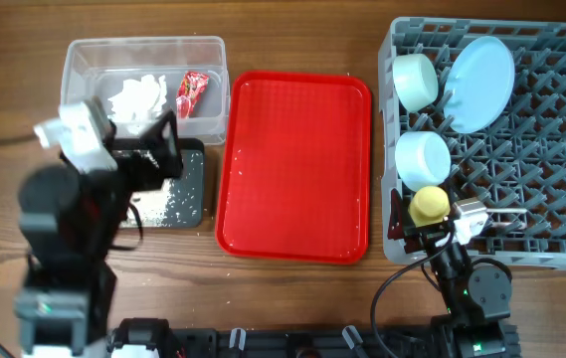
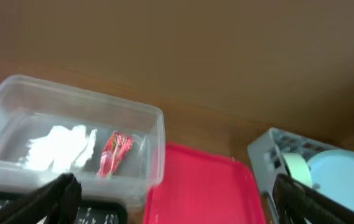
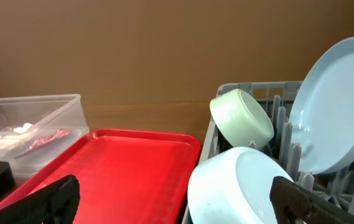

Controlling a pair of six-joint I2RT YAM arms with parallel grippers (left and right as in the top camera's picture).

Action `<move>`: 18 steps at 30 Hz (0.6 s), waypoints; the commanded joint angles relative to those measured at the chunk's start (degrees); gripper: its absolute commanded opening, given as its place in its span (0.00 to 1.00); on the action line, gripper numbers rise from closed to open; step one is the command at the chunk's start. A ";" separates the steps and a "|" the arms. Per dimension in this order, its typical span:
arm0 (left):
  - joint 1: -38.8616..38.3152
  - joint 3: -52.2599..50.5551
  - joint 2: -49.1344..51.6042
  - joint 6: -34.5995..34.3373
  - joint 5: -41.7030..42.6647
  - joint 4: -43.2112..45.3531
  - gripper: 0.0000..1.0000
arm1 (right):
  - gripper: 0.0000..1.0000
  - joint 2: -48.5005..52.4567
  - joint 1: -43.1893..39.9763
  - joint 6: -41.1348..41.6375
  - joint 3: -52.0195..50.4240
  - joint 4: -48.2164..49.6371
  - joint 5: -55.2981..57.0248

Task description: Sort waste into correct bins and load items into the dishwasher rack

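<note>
Overhead shows crumpled white tissue (image 1: 135,97) and shiny red wrapper (image 1: 192,91) in clear plastic tub (image 1: 143,42); pale blue round plate (image 1: 479,84), two blue-green bowls (image 1: 414,80) and yellow cup (image 1: 429,205) in grey pegged rack (image 1: 551,199). Left gripper (image 2: 177,190) and right gripper (image 3: 173,196) gape empty; sorting looks nearly done.

A red serving tray (image 1: 292,164) lies flat near the middle of a wood-grain desk (image 1: 14,89), its long sides running from the near edge toward the far one. The tray is rectangular with rounded corners, a raised rim and a finely textured, glossy floor that catches the light. Behind the desk, both wrist views show a plain brown backdrop (image 2: 177,50).
</note>
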 commanded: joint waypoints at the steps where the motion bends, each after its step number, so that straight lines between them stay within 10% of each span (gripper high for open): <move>1: 0.44 -15.87 -10.38 3.48 2.56 12.48 1.00 | 1.00 -0.83 0.22 -0.85 -0.15 0.35 -0.83; 7: 0.44 -37.73 -23.04 3.43 2.56 35.47 1.00 | 1.00 -0.83 0.22 -0.87 -0.15 0.37 -0.85; 18: 1.51 -50.88 -37.62 3.45 1.95 36.24 1.00 | 1.00 -0.83 0.22 -0.85 -0.15 0.37 -0.85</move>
